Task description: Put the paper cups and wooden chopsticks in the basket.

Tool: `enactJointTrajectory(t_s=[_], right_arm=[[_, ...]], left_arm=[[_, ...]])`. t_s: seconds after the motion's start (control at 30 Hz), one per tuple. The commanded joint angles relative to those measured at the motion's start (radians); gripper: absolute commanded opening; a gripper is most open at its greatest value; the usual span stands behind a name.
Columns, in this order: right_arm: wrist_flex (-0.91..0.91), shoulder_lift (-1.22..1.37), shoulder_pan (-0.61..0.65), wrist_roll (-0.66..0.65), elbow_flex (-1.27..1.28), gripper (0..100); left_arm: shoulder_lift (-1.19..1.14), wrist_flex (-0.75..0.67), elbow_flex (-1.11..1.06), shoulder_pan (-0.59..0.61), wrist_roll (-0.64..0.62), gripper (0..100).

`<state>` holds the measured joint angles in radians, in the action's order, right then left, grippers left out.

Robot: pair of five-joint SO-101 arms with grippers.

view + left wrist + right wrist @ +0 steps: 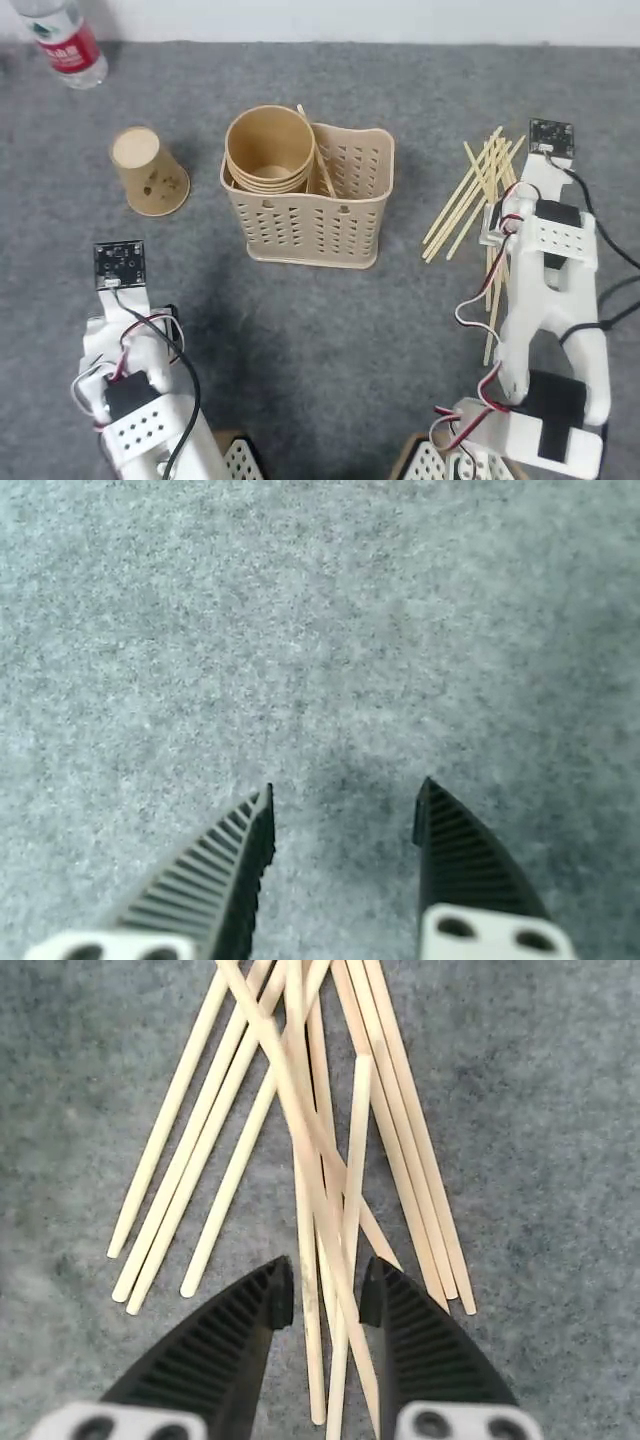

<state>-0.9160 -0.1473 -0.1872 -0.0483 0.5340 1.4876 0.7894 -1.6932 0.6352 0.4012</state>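
Right wrist view: right pincer [327, 1265] is straddling wooden chopsticks [300, 1160] lying apart from the basket [310, 225], narrowly spread, readying a pinch

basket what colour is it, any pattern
Beige basket, its walls pierced with rows of small holes; clearest in the high view.

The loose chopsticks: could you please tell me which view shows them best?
The right wrist view: the chopsticks lie close up, each stick distinct, a few inside the right gripper. The high view shows them beside the basket, partly hidden by the right arm. The left wrist view looks at carpet.
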Motion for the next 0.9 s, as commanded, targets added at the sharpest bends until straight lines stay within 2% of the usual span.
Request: enactJointTrajectory(t_s=[0.0, 0.13, 0.4, 0.53, 0.7, 0.87], right_arm=[[0.013, -0.044, 0.008, -0.025, -0.002, 11.6], [0.036, 0.056, 0.002, -0.092, -0.029, 11.7], [-0.012, 0.358, -0.004, -0.103, -0.210, 11.2], [-0.041, 0.363, -0.013, -0.101, -0.253, 10.9], [-0.044, 0.315, -0.010, -0.101, -0.250, 2.6], [-0.047, 0.295, -0.013, -0.097, -0.249, 7.7]], left_arm=[[0.014, 0.006, 0.004, -0.008, 0.009, 21], [0.014, 0.006, 0.004, -0.008, 0.009, 21], [0.014, 0.006, 0.004, -0.008, 0.009, 21], [0.014, 0.006, 0.004, -0.008, 0.009, 21], [0.014, 0.006, 0.004, -0.008, 0.009, 21], [0.014, 0.006, 0.004, -0.008, 0.009, 21]])
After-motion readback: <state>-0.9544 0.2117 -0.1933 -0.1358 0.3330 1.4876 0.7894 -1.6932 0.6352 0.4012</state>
